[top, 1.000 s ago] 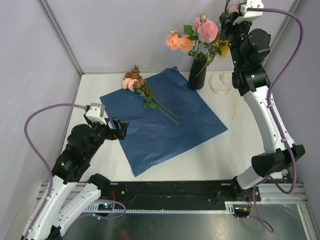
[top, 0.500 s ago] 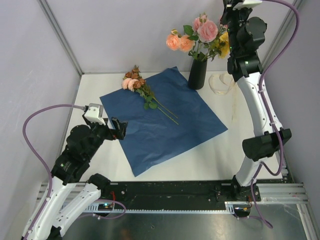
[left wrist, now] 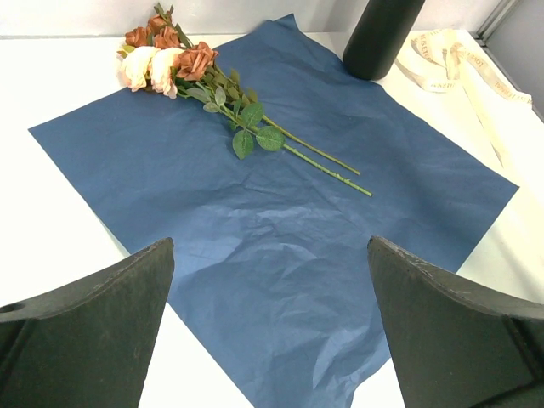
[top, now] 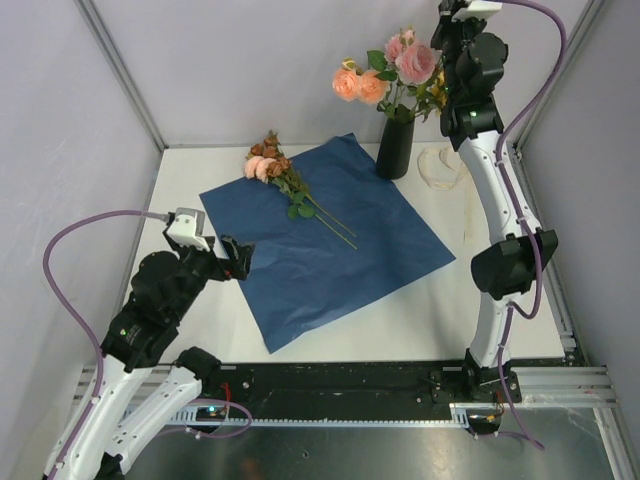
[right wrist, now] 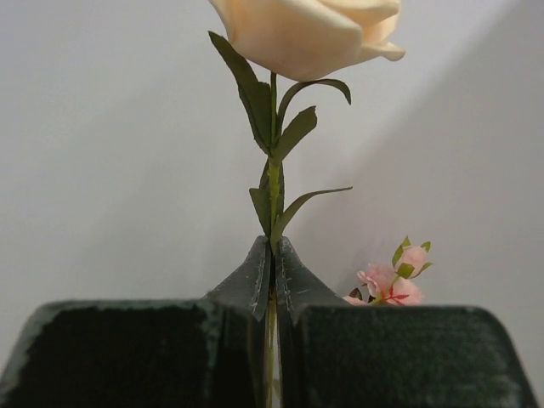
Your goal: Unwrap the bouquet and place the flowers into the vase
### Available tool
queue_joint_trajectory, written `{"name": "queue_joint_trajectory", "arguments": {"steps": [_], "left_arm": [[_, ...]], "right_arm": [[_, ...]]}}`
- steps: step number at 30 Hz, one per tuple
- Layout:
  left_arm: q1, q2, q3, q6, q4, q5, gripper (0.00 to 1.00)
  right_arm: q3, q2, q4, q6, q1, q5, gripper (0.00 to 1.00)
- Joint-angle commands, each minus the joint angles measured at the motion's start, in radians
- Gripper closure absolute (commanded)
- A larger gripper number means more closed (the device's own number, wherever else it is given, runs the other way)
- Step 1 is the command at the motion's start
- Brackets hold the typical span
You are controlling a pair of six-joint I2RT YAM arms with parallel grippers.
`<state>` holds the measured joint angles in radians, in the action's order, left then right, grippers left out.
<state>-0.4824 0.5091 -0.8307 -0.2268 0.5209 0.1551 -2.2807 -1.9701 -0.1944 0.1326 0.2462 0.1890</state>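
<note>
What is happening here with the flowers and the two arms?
The right pincer is shut on the stem of a pale rose, high near the black vase, which already holds several roses. The blue paper lies open on the table with a few flowers on it. The left pincer hangs open near the paper's left edge, holding nothing.

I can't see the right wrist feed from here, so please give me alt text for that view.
The right gripper is shut on the thin green stem of a cream rose, holding it upright against a plain pale wall. A few pink flowers peek up behind the gripper at lower right.
</note>
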Motion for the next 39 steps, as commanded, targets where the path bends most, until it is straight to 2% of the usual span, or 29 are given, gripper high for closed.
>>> {"name": "queue_joint_trajectory", "arguments": {"steps": [1,11,39], "left_arm": [[-0.005,-0.013,0.004,0.020,-0.020,0.025,0.00],[-0.005,-0.012,0.004,0.020,-0.021,0.033,0.00],[-0.005,-0.011,0.004,0.015,-0.021,0.032,0.00]], "right_arm": [[-0.060,-0.037,-0.083,0.001,-0.006,0.023,1.00],[-0.060,-0.140,-0.078,-0.014,-0.007,0.003,1.00],[-0.143,-0.048,0.167,-0.121,-0.023,-0.053,1.00]]}}
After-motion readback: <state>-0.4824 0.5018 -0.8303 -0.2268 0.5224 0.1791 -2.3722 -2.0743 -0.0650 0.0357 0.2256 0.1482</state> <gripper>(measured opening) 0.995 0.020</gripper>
